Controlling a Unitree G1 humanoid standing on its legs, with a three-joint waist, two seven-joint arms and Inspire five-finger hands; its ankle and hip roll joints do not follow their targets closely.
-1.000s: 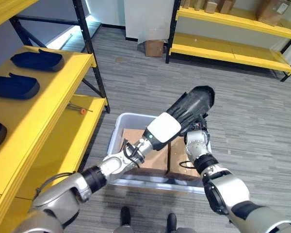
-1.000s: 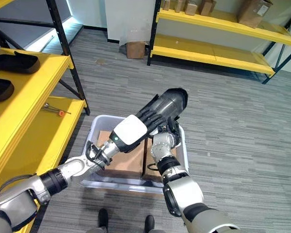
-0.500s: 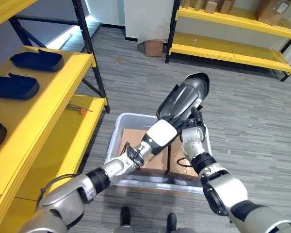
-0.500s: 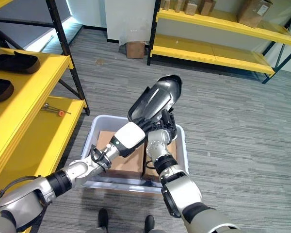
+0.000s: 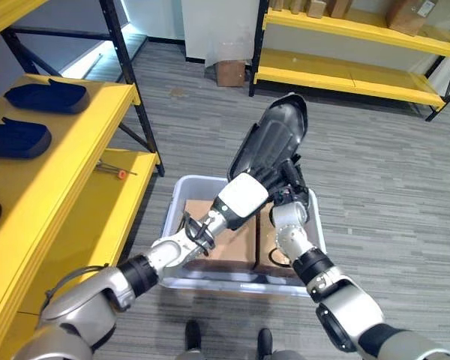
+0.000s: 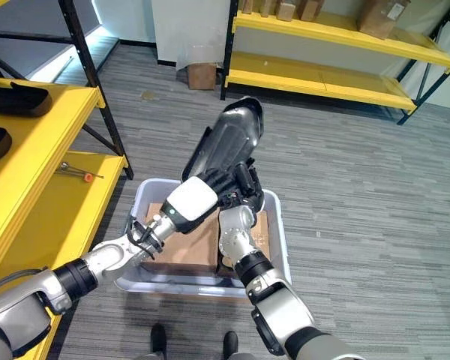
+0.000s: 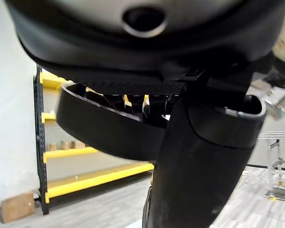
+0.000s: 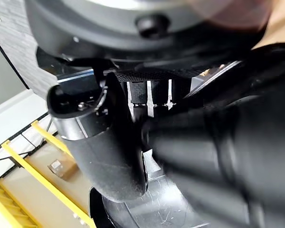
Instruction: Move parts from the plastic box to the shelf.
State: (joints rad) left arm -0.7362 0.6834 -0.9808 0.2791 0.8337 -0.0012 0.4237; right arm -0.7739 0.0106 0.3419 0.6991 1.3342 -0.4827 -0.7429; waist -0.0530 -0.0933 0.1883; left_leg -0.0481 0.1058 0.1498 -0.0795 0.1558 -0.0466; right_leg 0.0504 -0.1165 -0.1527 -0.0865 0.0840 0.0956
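We hold a long black part (image 5: 274, 142) up above the plastic box (image 5: 175, 217), which sits on the grey floor with cardboard (image 5: 232, 244) inside. Our left hand (image 5: 261, 180) rests open against the part's lower end, and our right hand (image 5: 291, 189) grips the same end from the other side. To our left stands the yellow shelf (image 5: 67, 161), with other dark parts (image 5: 36, 96) lying on it.

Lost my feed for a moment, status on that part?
Right hand shut on the black part, left hand open against it. Part lifted above plastic box. Path to yellow shelf looks open.
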